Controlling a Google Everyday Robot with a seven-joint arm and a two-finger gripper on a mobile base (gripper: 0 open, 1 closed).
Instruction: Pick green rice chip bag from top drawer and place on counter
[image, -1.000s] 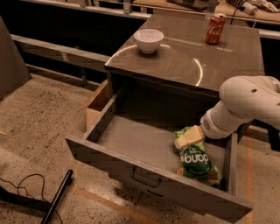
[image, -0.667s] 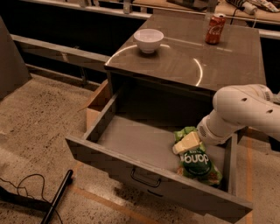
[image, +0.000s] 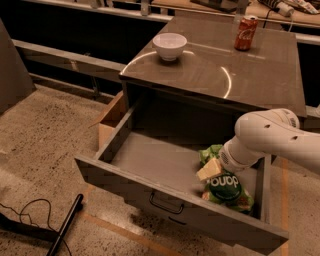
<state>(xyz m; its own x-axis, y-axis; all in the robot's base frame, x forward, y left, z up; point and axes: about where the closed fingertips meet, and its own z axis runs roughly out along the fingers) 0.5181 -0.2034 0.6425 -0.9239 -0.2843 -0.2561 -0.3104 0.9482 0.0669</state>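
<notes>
Speckled tan floor surrounds a grey cabinet whose glossy grey-brown counter (image: 220, 75) carries a small white bowl (image: 169, 46) and a red soda can (image: 246, 32), well apart from each other. Below the counter, the wide grey metal top drawer (image: 150, 187) stands pulled out. The crinkled bright green rice chip bag (image: 229, 189) lies in the drawer's front right corner. The bulky white robot arm (image: 270, 137) reaches in from the right, and its pale tan gripper (image: 210, 170) rests on the bag. Green foil shows behind the gripper and the lettered patch just in front; whether it is clamped on the bag cannot be told.
</notes>
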